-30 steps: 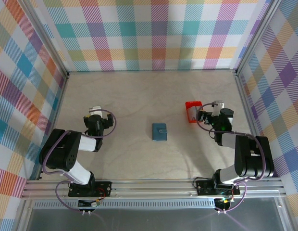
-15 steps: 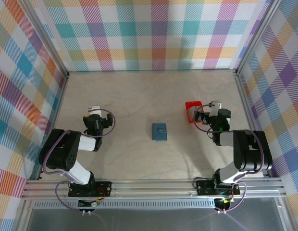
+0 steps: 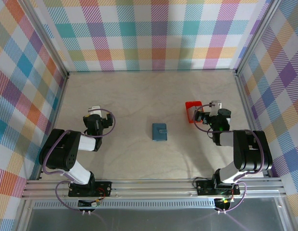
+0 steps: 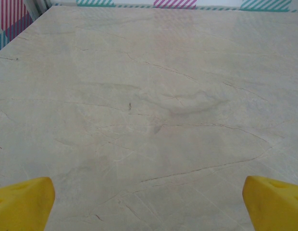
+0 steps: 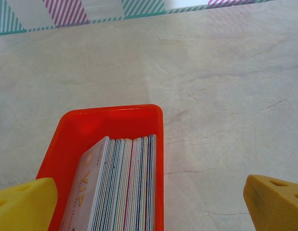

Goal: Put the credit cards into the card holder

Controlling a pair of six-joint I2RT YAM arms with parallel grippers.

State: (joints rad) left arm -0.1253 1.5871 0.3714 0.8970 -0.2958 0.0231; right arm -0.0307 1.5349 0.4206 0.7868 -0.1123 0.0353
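Currently both grippers are seen wide open, and nothing is held. On the top view the card holder (image 3: 159, 132) is found closed and flat near the middle of the surface (image 3: 134, 91), well apart from both arms. The left gripper (image 3: 94, 111) is placed at about 9 o'clock from the card holder, and bare marbled surface is seen between its yellow fingertips (image 4: 24, 204) on the left wrist view. The right gripper (image 3: 210, 109) is placed at about 2 o'clock from the card holder, just beside a small red tray (image 3: 189, 104). On the right wrist view the credit cards (image 5: 121, 187) are seen standing on edge inside the red tray (image 5: 110, 111), packed side by side, with a pale lettered card turned toward the tray's left wall. The tray is framed low and left between the right gripper's fingertips (image 5: 274, 202) — whether a finger touches the tray cannot be told. No card is seen at the card holder. The surface is enclosed by plaid walls (image 3: 154, 29) on three sides.
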